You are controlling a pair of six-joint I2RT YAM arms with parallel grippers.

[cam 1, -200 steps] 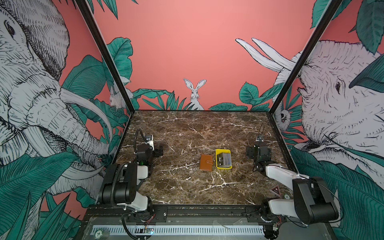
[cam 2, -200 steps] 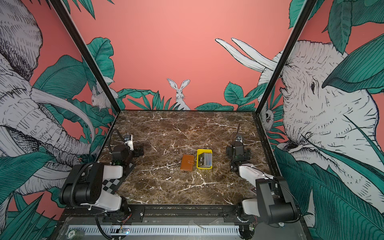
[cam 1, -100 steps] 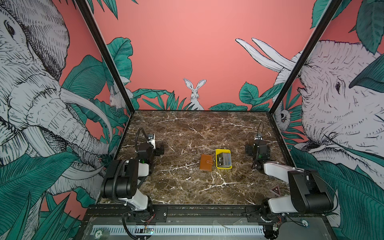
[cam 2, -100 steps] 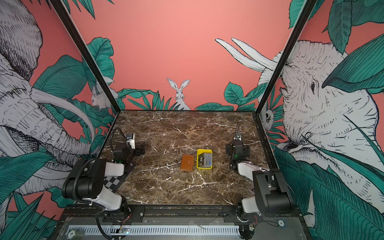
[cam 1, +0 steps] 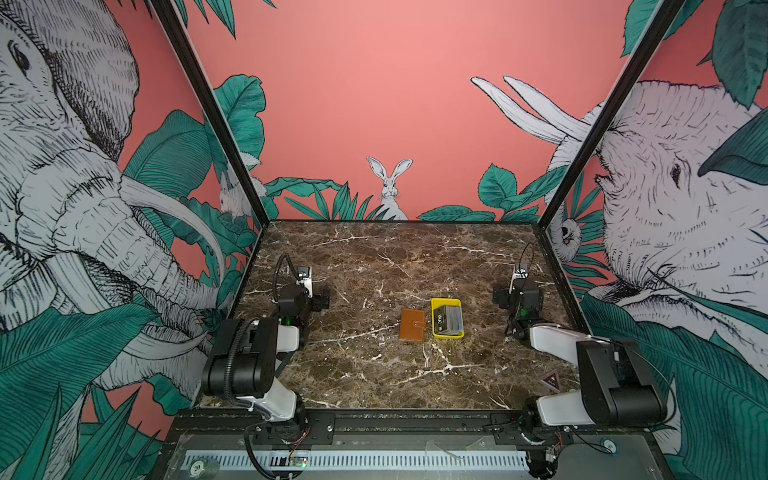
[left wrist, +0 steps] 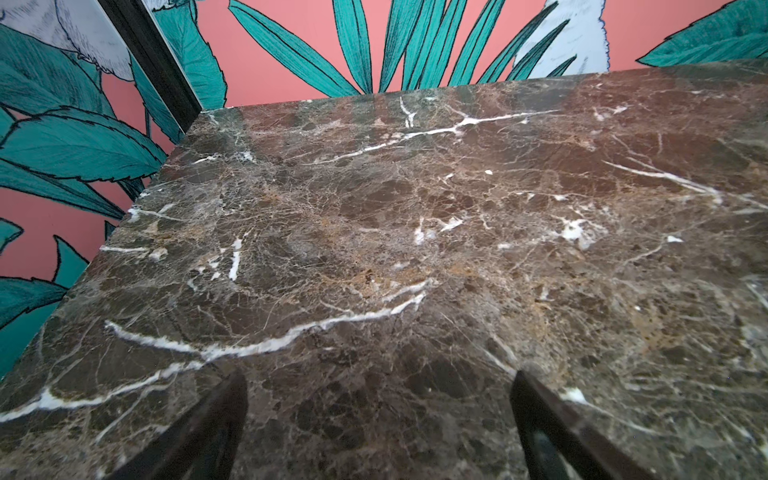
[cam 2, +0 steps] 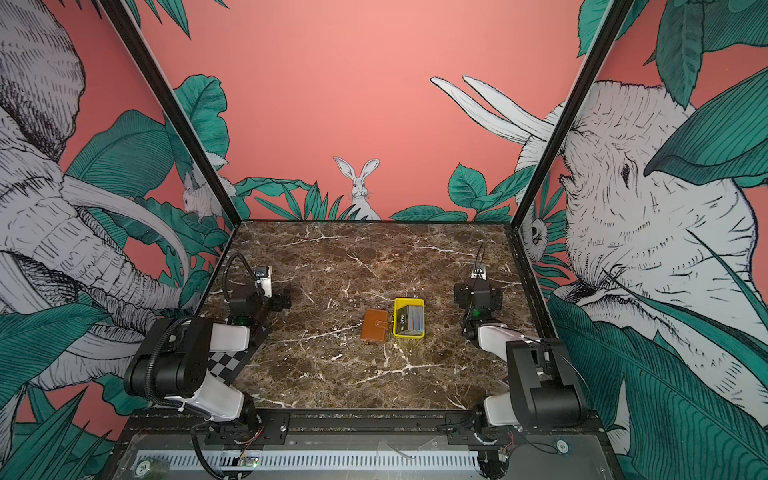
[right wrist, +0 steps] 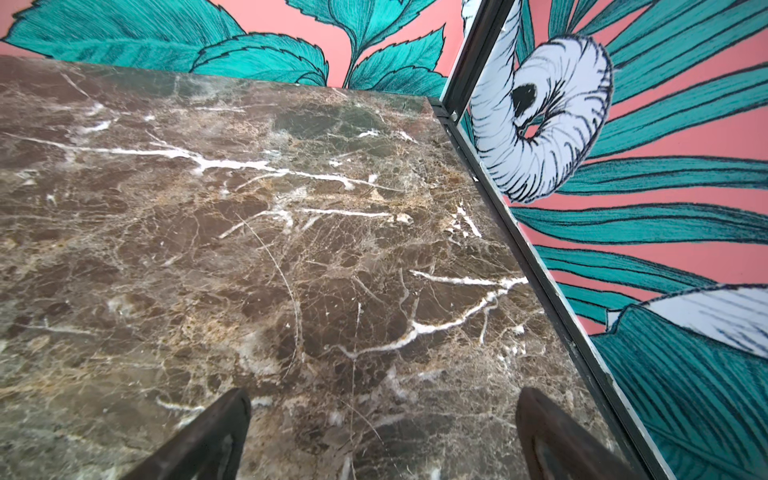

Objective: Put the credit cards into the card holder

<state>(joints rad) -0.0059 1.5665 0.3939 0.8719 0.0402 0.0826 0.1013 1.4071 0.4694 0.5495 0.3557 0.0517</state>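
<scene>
The card holder [cam 1: 412, 325] [cam 2: 375, 326] is a closed tan-brown leather booklet with a snap tab, lying flat near the middle of the marble table. Just to its right, the dark credit cards [cam 1: 449, 319] [cam 2: 410, 320] are stacked inside a yellow tray [cam 1: 447, 334] [cam 2: 409, 335]. My left gripper [cam 1: 311, 299] [left wrist: 378, 378] hovers low at the table's left side, open and empty, well apart from the holder. At the right side my right gripper [cam 1: 517, 296] [right wrist: 382, 395] is also open and empty. Both wrist views show only bare marble between the fingers.
Patterned walls with black corner posts [cam 1: 557, 199] close the table on three sides; the right wall runs close beside my right gripper. A small triangular sticker [cam 1: 551, 380] lies near the right arm's base. Marble table [cam 1: 374, 257] stretches behind the objects.
Both arms have shifted slightly, their elbows drawing a little toward the back. The grippers stay open; card holder, cards and tray have not moved.
</scene>
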